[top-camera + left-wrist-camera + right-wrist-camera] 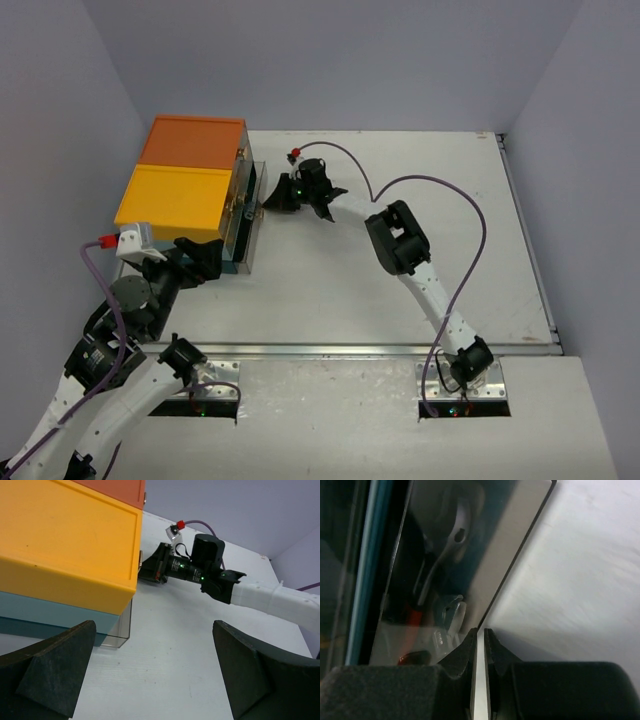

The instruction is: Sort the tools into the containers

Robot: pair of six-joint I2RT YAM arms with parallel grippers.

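The teal box unit (240,262) has an orange top (192,142) and a yellow top (175,195) and stands at the back left. My right gripper (272,195) is at its right side, shut and empty against the front wall of a clear drawer (505,540) that is pulled out a little. In the right wrist view the jaws (481,635) touch that wall from outside. Metal tools (451,610), one with a red handle (410,625), lie inside the drawer. My left gripper (152,675) is open and empty over bare table by the box's near right corner (122,627).
The right arm (270,597) stretches across the table from the near right to the box. A purple cable (440,190) loops over the table's middle right. Grey walls close in the back and both sides.
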